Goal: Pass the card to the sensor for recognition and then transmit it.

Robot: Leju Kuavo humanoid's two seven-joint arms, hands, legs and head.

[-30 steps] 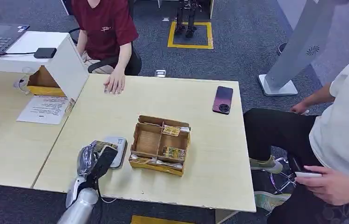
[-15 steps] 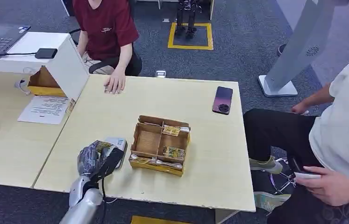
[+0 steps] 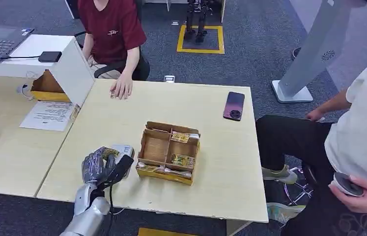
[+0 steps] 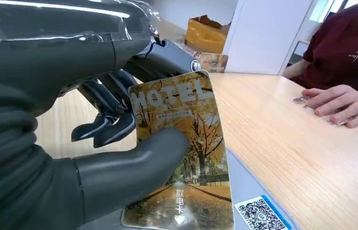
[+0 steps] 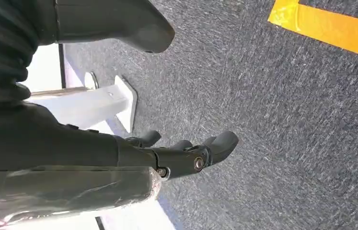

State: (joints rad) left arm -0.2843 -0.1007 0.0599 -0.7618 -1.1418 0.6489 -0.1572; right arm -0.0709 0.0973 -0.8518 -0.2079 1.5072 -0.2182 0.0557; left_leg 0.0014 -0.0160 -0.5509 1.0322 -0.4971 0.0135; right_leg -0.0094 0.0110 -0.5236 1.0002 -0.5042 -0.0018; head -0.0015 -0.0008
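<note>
Table (image 3: 211,128): light wood top, carrying every task item; person in a dark red shirt (image 3: 110,27) seated at the far edge, one hand flat on the top.
Card box (image 3: 168,152): cardboard organiser with compartments, at table centre, just beside the reader on the side toward the robot's right; more cards lying in its compartments.
Left hand (image 3: 100,166): over the near-left part of the table, grasping the hotel card; thumb (image 4: 133,167) pressed on the printed face, darker fingers behind the card.
Right hand (image 5: 186,155): hanging over grey carpet, holding nothing, fingers loosely bent and apart.
Card reader (image 3: 124,156): flat grey sensor pad lying on the table, partly under the left hand; QR sticker (image 4: 258,214) on its top surface.
Hotel card (image 4: 181,148): held in the left hand, directly above the reader; long axis running from the "HOTEL" end down to the arrow end, arrow end lowest and closest to the pad.
Card-to-pad contact: cannot tell; lower edge cut off in the wrist view.
Key relation: reader directly under the card; left hand nearer to it, right hand well apart.
Step in hand (judgement): card presented to the sensor; handover not yet done.
Phone (image 3: 234,104): dark, face down, far-right part of the table, well apart from the task.
</note>
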